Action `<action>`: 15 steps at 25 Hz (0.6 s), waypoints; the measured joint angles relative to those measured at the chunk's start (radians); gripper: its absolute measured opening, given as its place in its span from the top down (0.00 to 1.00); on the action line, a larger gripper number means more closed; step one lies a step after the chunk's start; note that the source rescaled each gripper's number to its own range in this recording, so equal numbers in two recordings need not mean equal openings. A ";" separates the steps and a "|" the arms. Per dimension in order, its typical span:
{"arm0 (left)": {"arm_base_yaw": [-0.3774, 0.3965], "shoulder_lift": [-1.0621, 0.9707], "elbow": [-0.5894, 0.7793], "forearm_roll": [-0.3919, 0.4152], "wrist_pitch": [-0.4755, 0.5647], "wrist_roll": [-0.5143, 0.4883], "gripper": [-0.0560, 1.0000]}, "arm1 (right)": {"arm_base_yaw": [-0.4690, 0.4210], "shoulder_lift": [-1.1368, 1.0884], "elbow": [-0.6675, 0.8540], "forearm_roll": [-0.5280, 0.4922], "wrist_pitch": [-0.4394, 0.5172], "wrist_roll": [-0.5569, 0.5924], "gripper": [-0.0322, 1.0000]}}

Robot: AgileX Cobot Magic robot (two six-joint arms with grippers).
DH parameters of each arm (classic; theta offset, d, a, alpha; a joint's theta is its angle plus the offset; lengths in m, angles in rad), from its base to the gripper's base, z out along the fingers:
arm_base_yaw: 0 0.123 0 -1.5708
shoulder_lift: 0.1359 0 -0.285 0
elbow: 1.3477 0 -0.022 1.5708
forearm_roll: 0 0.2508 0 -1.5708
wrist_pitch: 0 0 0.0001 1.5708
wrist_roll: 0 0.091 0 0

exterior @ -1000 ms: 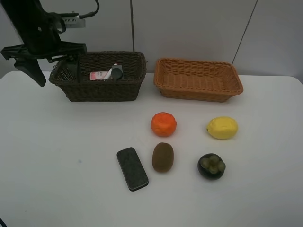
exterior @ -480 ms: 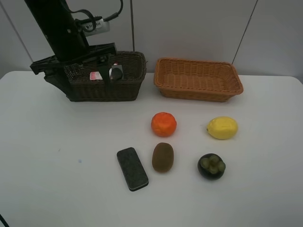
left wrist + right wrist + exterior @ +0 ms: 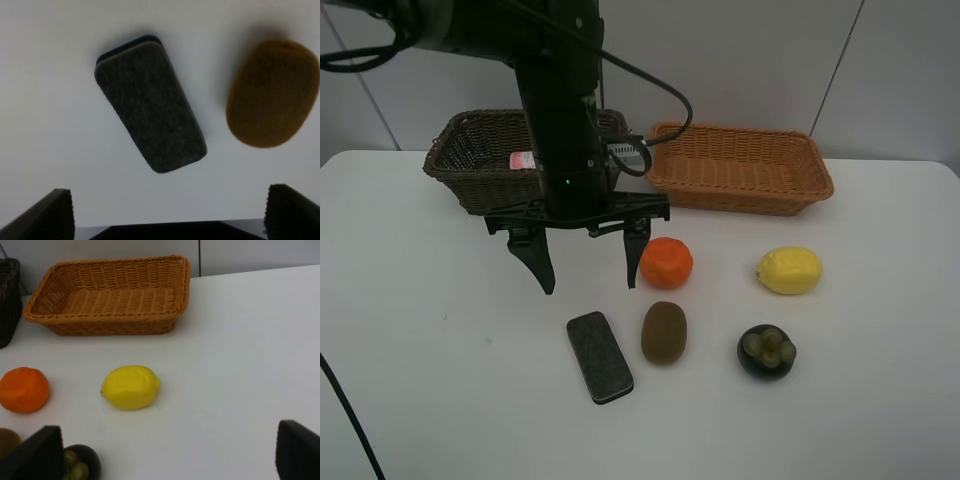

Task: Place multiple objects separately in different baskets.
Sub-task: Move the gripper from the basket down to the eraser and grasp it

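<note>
My left gripper [image 3: 585, 280] hangs open and empty above the table, just behind the black eraser [image 3: 600, 357]. In the left wrist view the eraser [image 3: 150, 104] lies flat between the spread fingertips [image 3: 50, 212], with the brown kiwi [image 3: 272, 93] beside it. The orange [image 3: 666, 263], kiwi [image 3: 664, 331], lemon [image 3: 789, 270] and mangosteen [image 3: 767, 351] lie on the table. The dark brown basket [image 3: 470, 165] holds the pink bottle [image 3: 523, 160]; the arm hides the rest of its inside. The light tan basket [image 3: 738, 167] is empty. The right wrist view shows the lemon [image 3: 130, 387], the orange [image 3: 23, 389] and open fingertips [image 3: 298, 450].
The white table [image 3: 420, 350] ends at a grey wall behind the baskets. The left arm's dark column [image 3: 565, 110] stands in front of the brown basket. The right arm is out of the exterior view.
My left gripper has swung from over the dark brown basket forward and to the right. It now hangs low just behind the eraser. The objects on the table have not moved.
</note>
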 joint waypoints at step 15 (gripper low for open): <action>-0.003 0.120 0.001 0.018 -0.001 -0.075 0.00 | 0.000 0.000 0.000 0.000 0.000 0.000 0.00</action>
